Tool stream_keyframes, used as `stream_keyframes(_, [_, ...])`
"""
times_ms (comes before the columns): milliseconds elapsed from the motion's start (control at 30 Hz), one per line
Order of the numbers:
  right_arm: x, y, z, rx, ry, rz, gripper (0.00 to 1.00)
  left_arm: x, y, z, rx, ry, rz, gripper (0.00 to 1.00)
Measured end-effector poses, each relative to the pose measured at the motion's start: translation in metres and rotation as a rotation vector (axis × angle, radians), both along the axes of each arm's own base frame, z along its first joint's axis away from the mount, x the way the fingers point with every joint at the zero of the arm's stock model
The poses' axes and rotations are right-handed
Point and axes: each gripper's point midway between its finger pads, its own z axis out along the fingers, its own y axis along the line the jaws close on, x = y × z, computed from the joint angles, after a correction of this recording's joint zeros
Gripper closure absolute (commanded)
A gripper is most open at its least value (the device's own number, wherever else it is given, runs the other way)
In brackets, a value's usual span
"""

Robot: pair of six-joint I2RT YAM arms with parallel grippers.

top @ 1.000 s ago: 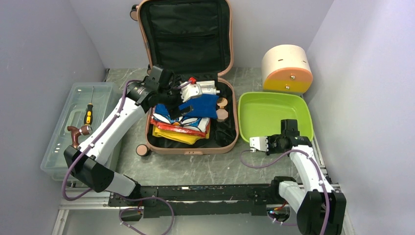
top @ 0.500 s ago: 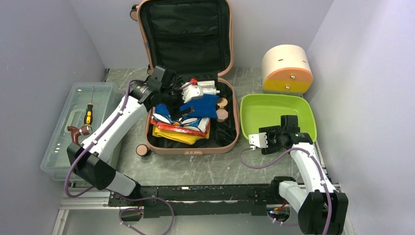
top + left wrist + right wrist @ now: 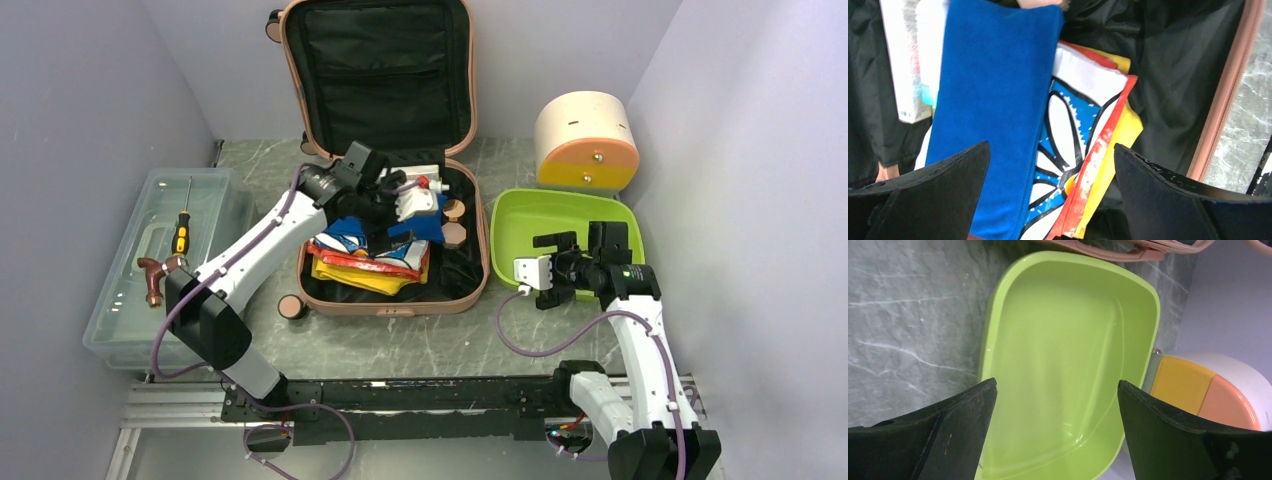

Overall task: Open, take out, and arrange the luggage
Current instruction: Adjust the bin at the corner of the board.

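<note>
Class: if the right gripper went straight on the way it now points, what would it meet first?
Probably the floor of the lime-green tray: the right gripper points into it with nothing between.

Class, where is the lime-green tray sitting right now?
In the top view, the lime-green tray sits on the right side of the table, just right of the open luggage and in front of the round cream-and-orange container.

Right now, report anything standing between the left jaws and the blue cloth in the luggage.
Nothing visible does. The left jaws stand open over the blue cloth, which lies atop the pile in the open luggage.
</note>
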Motion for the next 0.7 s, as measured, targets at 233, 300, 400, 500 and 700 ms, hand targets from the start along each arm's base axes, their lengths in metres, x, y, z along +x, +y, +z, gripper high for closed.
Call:
stream_keyframes(233, [-0.015,0.021,-0.024,0.107,0.113,-0.005,0.06,-0.008,-0.014,-0.017,0.032,0.035,-0.048,0.0])
stream_keyframes(300, [-0.017,0.037,-0.026,0.166,0.155,-0.006,0.07,-0.008,-0.013,-0.018,0.036,0.041,-0.048,0.01])
stream_keyframes(400, [-0.015,0.057,-0.023,0.228,0.183,-0.005,0.12,-0.008,-0.013,-0.019,0.038,0.043,-0.048,0.01])
stream_keyframes(500, [-0.016,0.08,-0.025,0.274,0.223,0.013,0.17,-0.007,-0.014,-0.026,0.048,0.059,-0.048,0.01])
stream_keyframes(700, [-0.025,0.107,-0.06,0.254,0.336,-0.027,0.21,-0.007,-0.015,-0.033,0.062,0.077,-0.049,0.01])
